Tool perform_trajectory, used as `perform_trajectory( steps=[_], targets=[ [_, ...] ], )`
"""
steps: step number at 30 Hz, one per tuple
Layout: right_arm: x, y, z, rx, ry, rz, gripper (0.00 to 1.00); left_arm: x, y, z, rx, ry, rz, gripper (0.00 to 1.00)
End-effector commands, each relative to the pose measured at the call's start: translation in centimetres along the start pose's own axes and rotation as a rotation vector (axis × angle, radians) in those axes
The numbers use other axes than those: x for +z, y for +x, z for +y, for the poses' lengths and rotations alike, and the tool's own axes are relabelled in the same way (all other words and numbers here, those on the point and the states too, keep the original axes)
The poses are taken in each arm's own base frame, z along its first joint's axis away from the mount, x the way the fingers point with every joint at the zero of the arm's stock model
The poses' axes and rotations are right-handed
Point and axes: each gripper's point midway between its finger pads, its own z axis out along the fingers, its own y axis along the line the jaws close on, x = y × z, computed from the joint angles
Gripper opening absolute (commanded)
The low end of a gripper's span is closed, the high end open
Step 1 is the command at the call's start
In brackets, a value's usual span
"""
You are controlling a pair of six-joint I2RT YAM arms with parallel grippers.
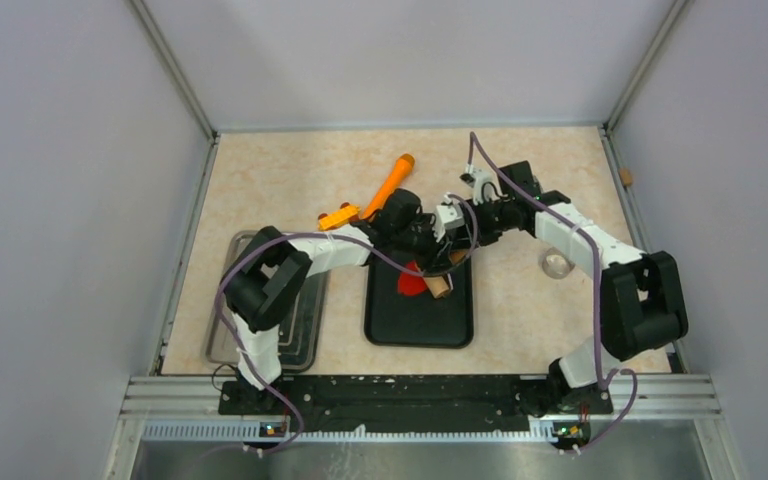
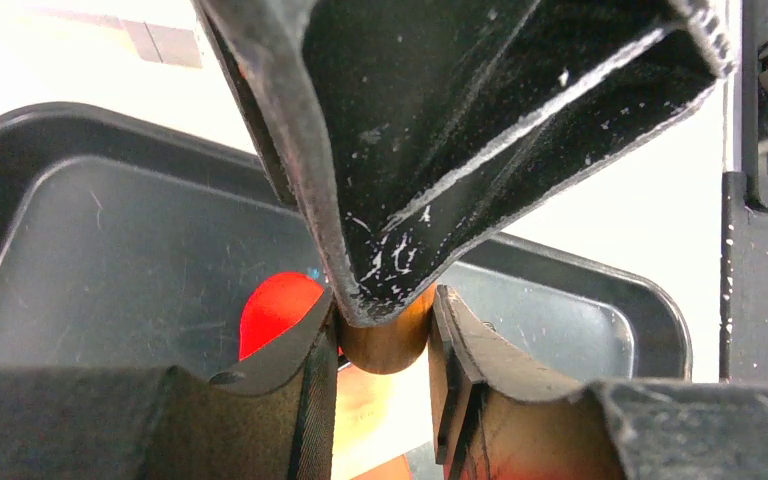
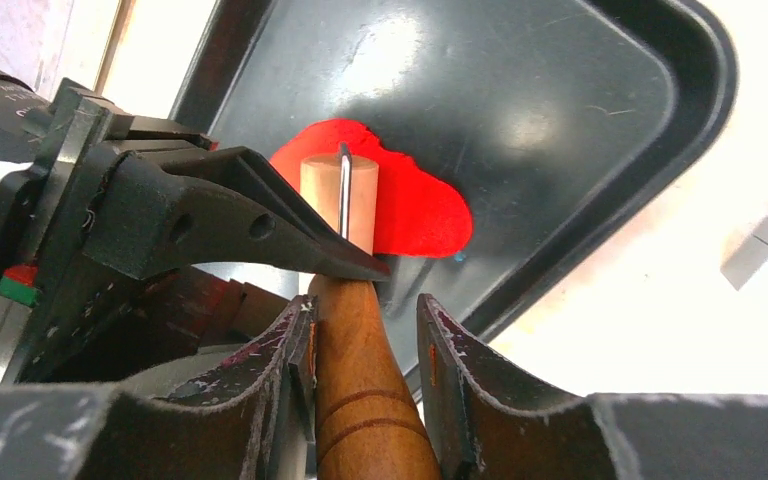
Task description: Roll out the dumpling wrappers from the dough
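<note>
Your dough [image 3: 422, 208] is a flat red sheet with an uneven edge. It lies on the floor of the black tray [image 1: 420, 325], in the half farther from the arm bases. The wooden rolling pin [image 3: 360, 400] sits on top of it, and in the right wrist view the pin's pale end stands over the middle of the sheet, with red showing on both sides and beyond.

Your right claw [image 3: 365, 303] is clamped on the darker, grooved handle of the pin, one finger on each side of the wood. Your left claw [image 2: 382, 300] is closed on the same pin, close in front of the right one. In the left wrist view its two fingers pinch the brown wood between them. In the right wrist view one of its fingers lies across the pin where the pale part meets the handle. The two claws are crowded together over the far end of the tray.

The tray rests on the pale bench [image 1: 280, 180]. A metal tray [image 1: 305, 325] sits just to its left, partly under your left arm. Beyond the claws, an orange tool [image 1: 392, 180] lies on the bench. A small clear object [image 1: 557, 264] sits to the right of the black tray.
</note>
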Motion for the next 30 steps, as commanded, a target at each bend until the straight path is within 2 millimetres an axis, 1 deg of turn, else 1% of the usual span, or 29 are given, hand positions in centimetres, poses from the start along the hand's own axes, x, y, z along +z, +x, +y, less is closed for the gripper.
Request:
perform_trajectory(
  steps=[1,8,11,14,16,19,22,23,25,27,29,30],
  targets=[
    [0.4,3.5,-5.4,-0.058,0.233,0.094,0.0,3.1,2.8,2.0,-0.071,-0.064,0.045,0.0],
    [-0.2,3.5,-5.7,-0.055,0.254,0.087,0.0,5.0,1.6,2.9,-0.053,-0.061,0.026,0.0],
    [-0.7,3.3,-6.0,-0.047,0.262,0.083,0.0,5.7,0.7,3.1,-0.041,-0.059,0.011,0.0],
    [-1.4,2.4,-6.0,-0.046,0.267,0.061,0.0,6.2,-0.5,3.2,-0.029,-0.061,-0.009,0.0],
    [-2.0,1.3,-5.3,-0.045,0.24,0.039,0.0,6.2,-1.5,3.1,-0.02,-0.059,-0.024,0.0],
    [-3.5,-0.9,-2.8,-0.054,0.154,-0.01,0.0,5.0,-3.8,2.7,0.006,-0.06,-0.047,0.0],
    [-5.5,-3.3,-0.1,-0.08,0.082,-0.068,0.0,2.8,-6.5,1.9,0.024,-0.065,-0.085,0.0],
    [-6.0,-3.9,0.6,-0.081,0.066,-0.083,0.0,2.0,-7.6,1.6,0.022,-0.064,-0.102,0.0],
    [-6.8,-5.0,1.7,-0.072,0.034,-0.104,0.0,0.7,-9.0,0.8,0.016,-0.058,-0.126,0.0],
    [-6.7,-5.7,2.1,-0.053,0.014,-0.118,0.0,-0.1,-9.4,0.6,-0.004,-0.06,-0.13,0.0],
    [-5.9,-6.0,1.8,-0.031,0.0,-0.111,0.0,-0.5,-9.2,0.8,-0.032,-0.062,-0.128,0.0],
    [-5.2,-5.9,1.6,0.011,-0.005,-0.101,0.0,-0.6,-8.8,1.0,-0.046,-0.062,-0.118,0.0]
  ],
)
